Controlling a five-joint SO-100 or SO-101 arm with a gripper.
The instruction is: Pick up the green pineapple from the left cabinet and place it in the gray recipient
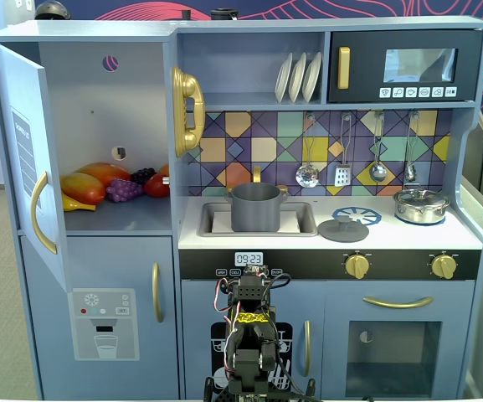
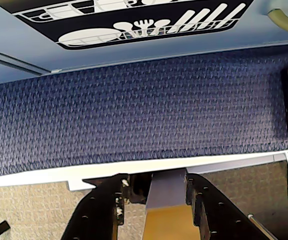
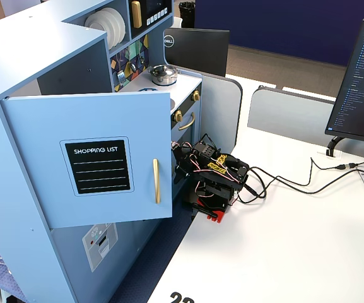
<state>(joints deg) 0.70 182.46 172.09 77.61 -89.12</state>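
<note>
Inside left cabinet (image 1: 132, 126): fruit pile, no green visible | gray recipient (image 1: 254, 208) lidless

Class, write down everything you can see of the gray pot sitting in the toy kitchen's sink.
The gray pot is a plain matte cylinder, plastic by its look, with no lid and a slightly wider rim. It stands upright in the gray sink, filling its middle. A gold tap rises just behind it. A flat gray lid lies apart on the counter to its right in that fixed view. Its inside is hidden.
</note>
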